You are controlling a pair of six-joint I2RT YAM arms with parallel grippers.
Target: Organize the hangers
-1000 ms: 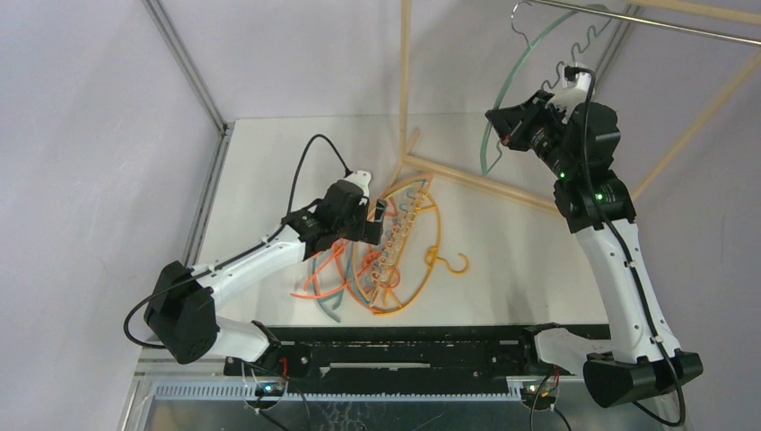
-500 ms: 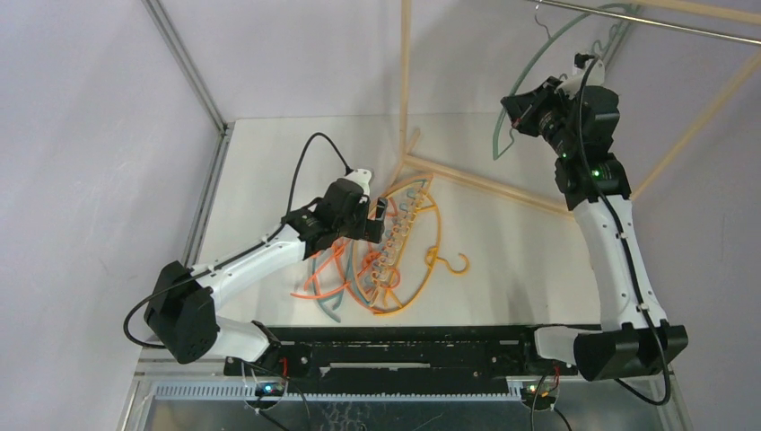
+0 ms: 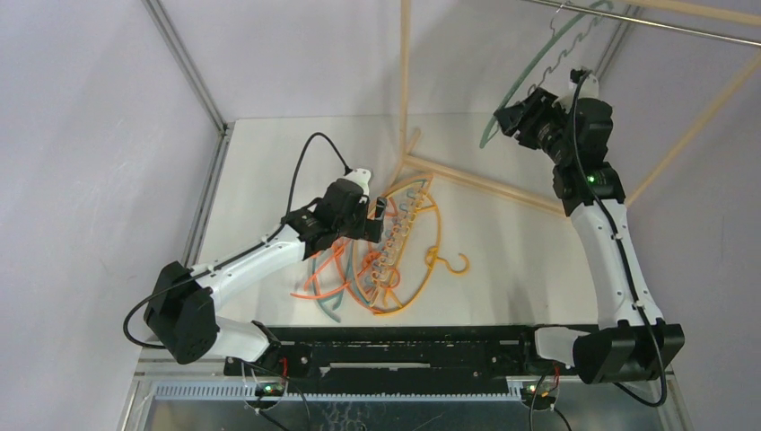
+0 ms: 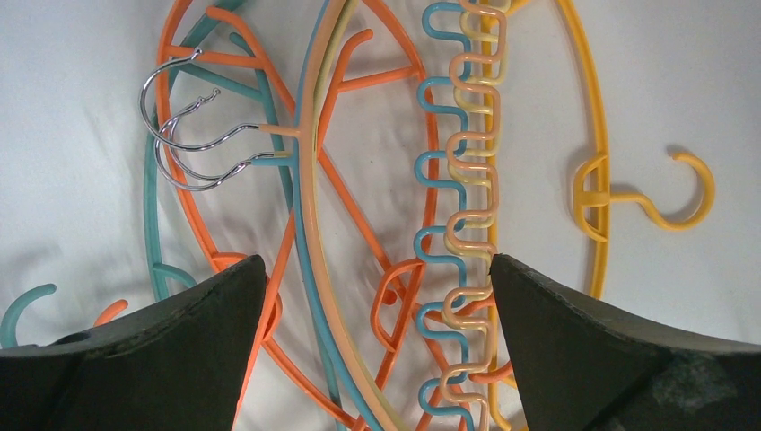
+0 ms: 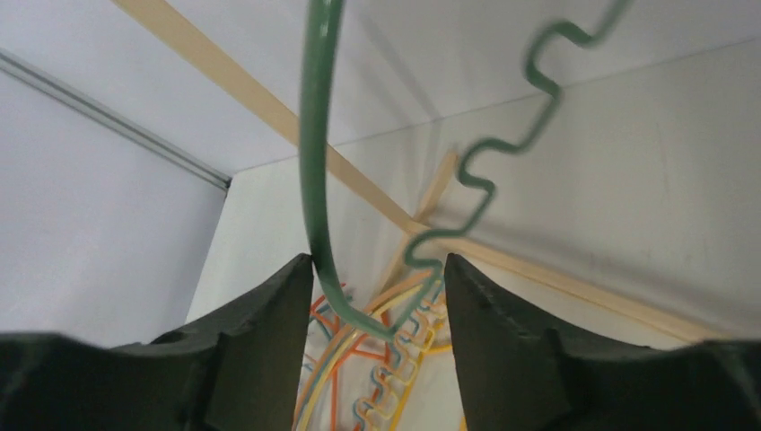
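Hangers update from my remote session: the right gripper was up high with its fingers apart, and the green hanger ran straight through the gap. Its smooth curved arm sat right against the finger on one side, the wavy bar closer to the other, and nothing was pinched. Its hook went up above the hand toward the metal rail, so I figured it was hanging there on its own, though I couldn't see the hook seated. The left gripper was spread as wide as it goes, hovering just over the pile of hangers lying on the table, gripping nothing. Directly between its fingers were a peach arm, a teal one and the stacked wavy bars. A yellow hanger lay just outside the finger on the other side. My read was that these things are light, thin and springy, kinda slick, and those notches snag on each other. I'd grab a plain curved arm near the hook neck, not the wavy bar, and lift slowly so the tangle doesn't come along.
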